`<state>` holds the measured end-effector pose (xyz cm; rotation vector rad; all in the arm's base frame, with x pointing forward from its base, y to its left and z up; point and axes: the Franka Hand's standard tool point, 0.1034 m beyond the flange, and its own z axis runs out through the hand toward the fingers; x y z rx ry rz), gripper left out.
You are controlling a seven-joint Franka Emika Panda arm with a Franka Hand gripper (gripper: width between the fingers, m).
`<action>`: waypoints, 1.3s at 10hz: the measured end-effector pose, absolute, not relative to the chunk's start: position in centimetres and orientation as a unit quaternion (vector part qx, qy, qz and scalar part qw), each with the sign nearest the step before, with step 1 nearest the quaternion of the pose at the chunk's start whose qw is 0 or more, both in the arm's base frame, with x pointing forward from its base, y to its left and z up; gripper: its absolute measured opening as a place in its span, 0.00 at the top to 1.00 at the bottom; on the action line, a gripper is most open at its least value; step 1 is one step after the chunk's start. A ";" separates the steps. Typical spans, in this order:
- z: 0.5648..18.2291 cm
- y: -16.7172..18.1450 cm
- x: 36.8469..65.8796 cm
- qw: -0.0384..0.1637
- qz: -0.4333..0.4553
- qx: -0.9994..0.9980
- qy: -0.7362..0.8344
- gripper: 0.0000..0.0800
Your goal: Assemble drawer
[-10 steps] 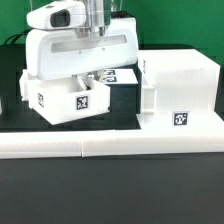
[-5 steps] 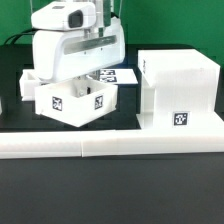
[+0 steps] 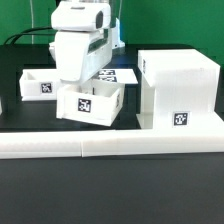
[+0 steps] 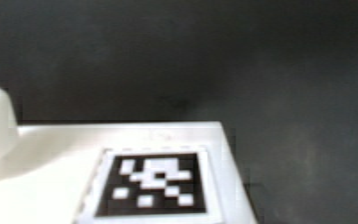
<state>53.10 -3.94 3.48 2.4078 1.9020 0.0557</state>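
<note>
White plastic tray (image 3: 90,103) beneath the gripper (image 3: 87,78), whose opening width cannot be told, is best aligned squarely with the housing (image 3: 178,88) before being slid in level.

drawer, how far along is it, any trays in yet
Done: nothing looks fitted yet. Both trays lie outside the housing at the exterior view's right. In hand: the end effector holds the nearer tray, beside the housing. Left: that tray and the second tray, farther to the exterior view's left, both need sliding in.
</note>
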 end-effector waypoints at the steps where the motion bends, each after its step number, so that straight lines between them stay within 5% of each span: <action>1: 3.5 -4.1 53.1 0.038 0.015 0.767 0.640 0.95; 13: 2.7 -3.2 53.1 0.039 0.005 0.729 0.684 0.95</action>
